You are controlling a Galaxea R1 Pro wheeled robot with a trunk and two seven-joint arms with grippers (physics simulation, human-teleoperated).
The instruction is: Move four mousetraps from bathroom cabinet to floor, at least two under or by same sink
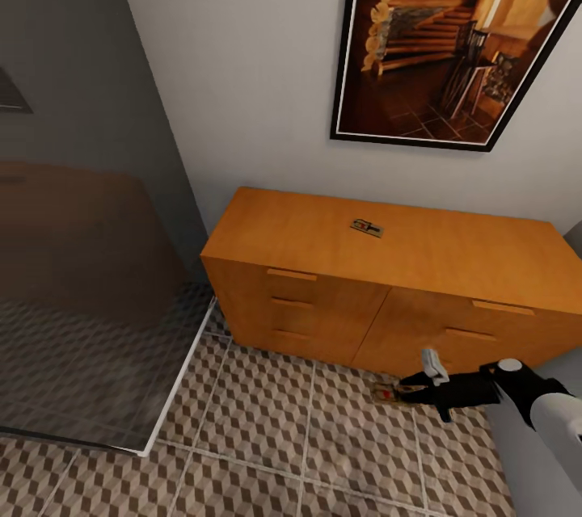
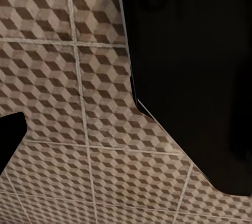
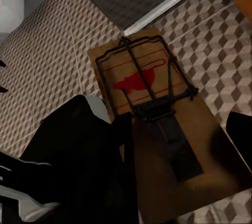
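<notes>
My right gripper hangs low over the patterned bathroom floor, just in front of the orange-brown cabinet. It is shut on a mousetrap, a tan board with a dark wire bar and a red mouse print. A dark finger overlaps one long edge and the other finger sits at the opposite edge. A second mousetrap lies flat on the cabinet top. The left wrist view looks down on the floor tiles past black robot parts; how my left gripper stands cannot be read.
A glass shower screen with a white curb closes off the dark shower floor on the left. A framed picture hangs on the wall above the cabinet. A white fixture stands beyond the tiles.
</notes>
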